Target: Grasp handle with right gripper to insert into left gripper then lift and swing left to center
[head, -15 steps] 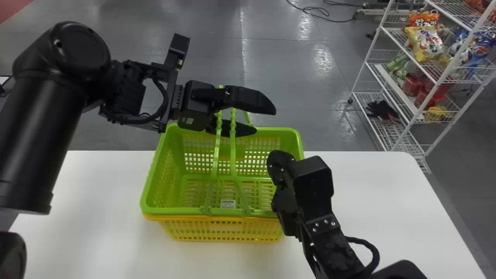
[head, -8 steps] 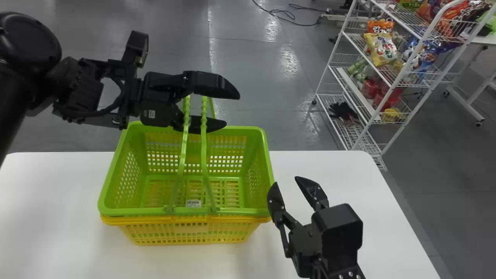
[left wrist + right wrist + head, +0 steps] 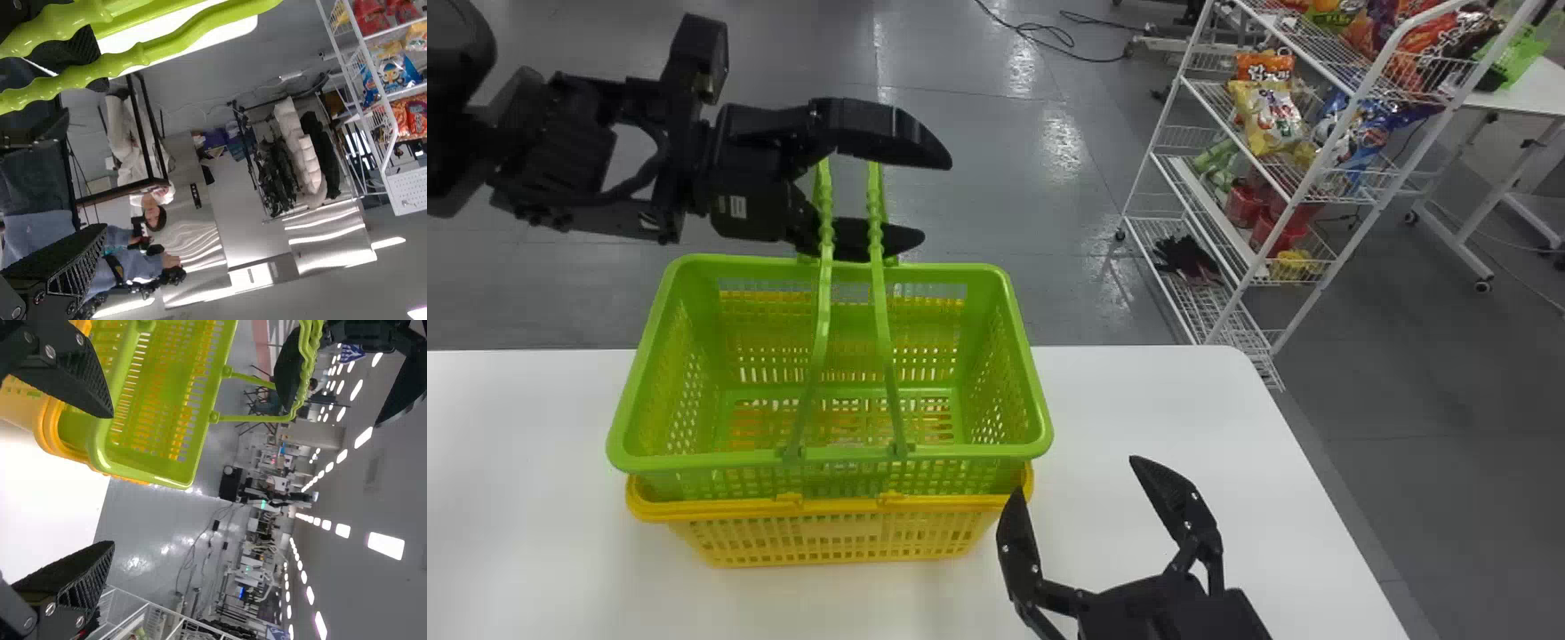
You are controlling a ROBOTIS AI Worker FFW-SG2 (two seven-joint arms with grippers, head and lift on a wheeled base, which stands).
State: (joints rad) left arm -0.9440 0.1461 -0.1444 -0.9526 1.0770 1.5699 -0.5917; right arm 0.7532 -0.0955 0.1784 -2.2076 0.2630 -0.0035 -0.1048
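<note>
— Head view?
— Left gripper (image 3: 935, 199): jaws apart, 2 green handles (image 3: 821, 329) between. Green basket (image 3: 694, 461): partly inside yellow basket (image 3: 720, 510). Right gripper (image 3: 1076, 476): jaws apart.
— Left wrist?
— Jaws apart.
— Right wrist?
— Jaws apart.

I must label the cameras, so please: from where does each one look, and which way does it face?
Head view: on the head, facing forward and down to the green basket; both arms show, with left gripper and right gripper.
Left wrist view: on the left wrist, facing past the handles into the room; its fingers show.
Right wrist view: on the right wrist, facing across the basket; both grippers show.
Shared: head and right wrist views both show the basket.
</note>
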